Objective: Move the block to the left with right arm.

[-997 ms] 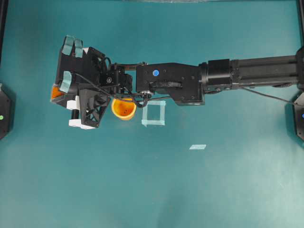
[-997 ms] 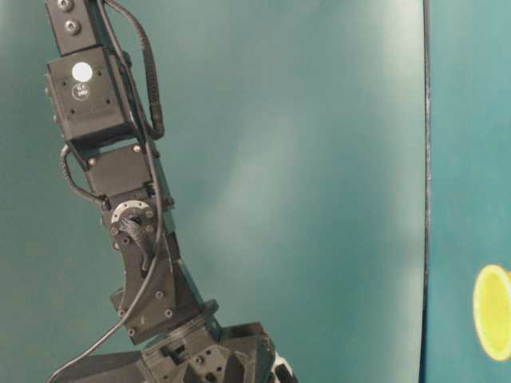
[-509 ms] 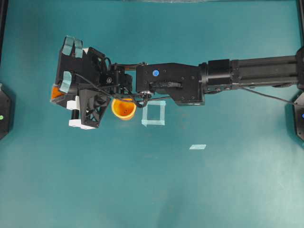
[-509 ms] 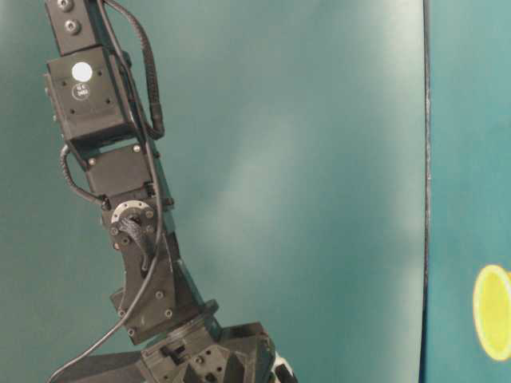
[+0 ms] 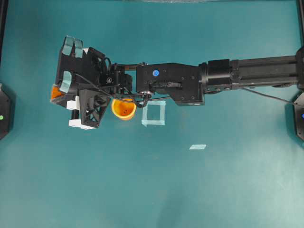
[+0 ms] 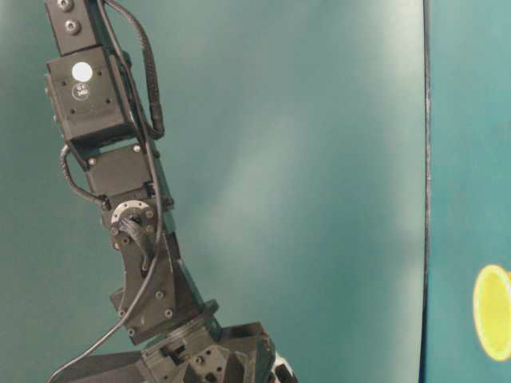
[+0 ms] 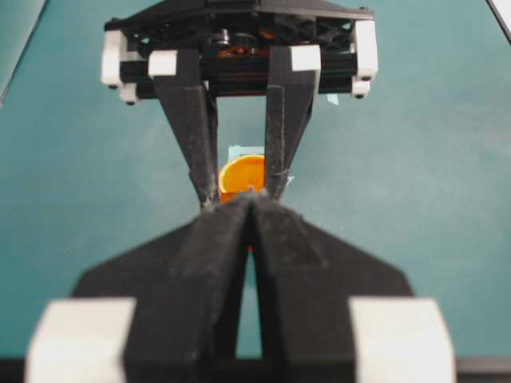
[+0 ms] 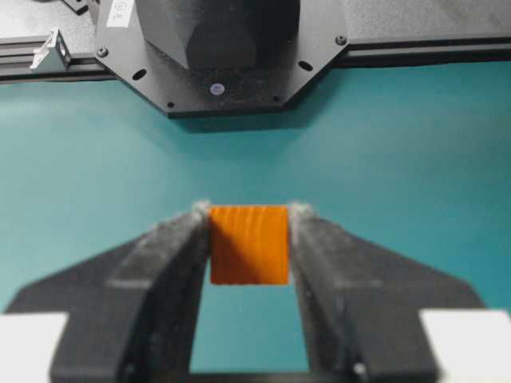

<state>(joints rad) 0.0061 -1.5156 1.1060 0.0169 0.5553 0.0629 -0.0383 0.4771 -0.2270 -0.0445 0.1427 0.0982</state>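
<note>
Block: the small orange block (image 8: 248,244) sits between the two fingers of the right gripper (image 8: 248,219), at their tips; both fingers touch its sides. In the overhead view only an orange corner of it (image 5: 56,92) shows, at the far left side of the table (image 5: 152,190).
Right gripper: clamped on the block. In the overhead view it (image 5: 61,88) is at the left end of the long right arm (image 5: 199,80), which reaches across the table from the right.
Cup: a round orange-yellow cup (image 5: 123,109) stands just right of the gripper body and is partly under the arm. It is apart from the block.
Tape square: a pale tape square (image 5: 153,113) lies on the table just right of the cup, partly hidden under the arm.
Tape piece: a small pale strip (image 5: 197,147) lies further right and nearer, well apart from the rest.
Left gripper: in the left wrist view its fingers meet at the tips (image 7: 251,199), together and holding nothing. Just beyond them stands the right gripper, with the cup (image 7: 243,173) seen behind it.
In the way: the cup is the nearest thing to the right gripper.
</note>
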